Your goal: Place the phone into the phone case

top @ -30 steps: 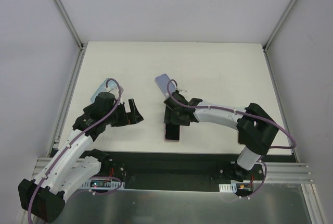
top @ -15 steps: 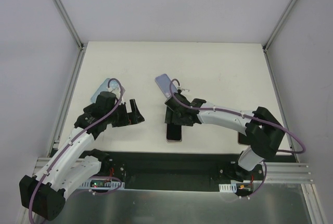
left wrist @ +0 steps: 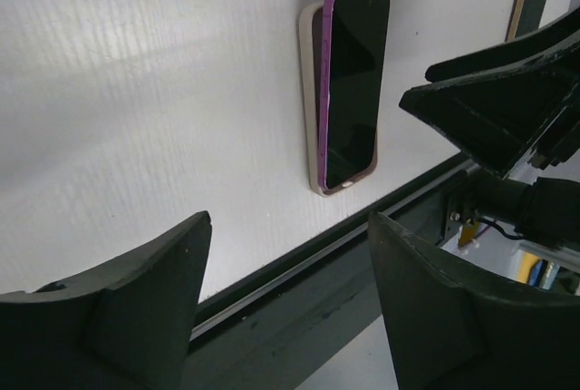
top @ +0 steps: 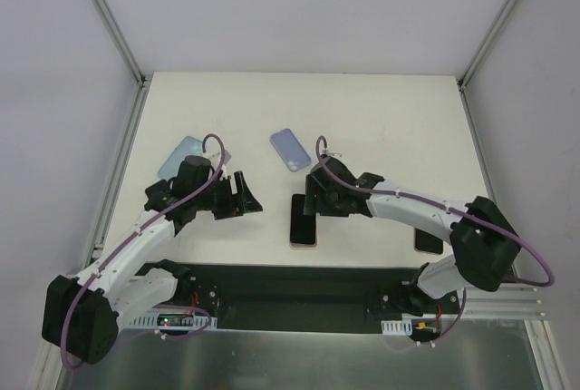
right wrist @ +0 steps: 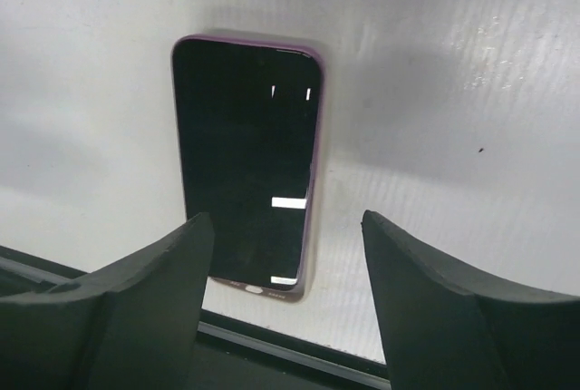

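Right claw [right wrist: 285, 215] stands wide and empty, its two fingers spread on either side of the phone [right wrist: 245, 163], touching nothing. A second ago, in the top view, it was crouched over the phone's upper end and hid most of it. Now it has drawn back toward the upper right, and the full length of the phone shows at the lower centre of the frame, close to the worktop's [top: 390, 127] near edge and in much the same spot.

Left claw [left wrist: 290, 222] is also wide and carries nothing. It has crept a little toward the centre and faces the phone from the left.

The phone lies screen up on the case [left wrist: 308, 100]. In the left wrist view a pale strip of case shows along one long side, so that edge may not be fully pressed home. I cannot tell for certain.

The release suggests the insertion is nearly done, with perhaps a final press on that edge left.

A lavender case [top: 290, 150] and a blue case [top: 179, 156] lie farther up the frame, and a second dark phone [top: 429, 240] lies at lower right.
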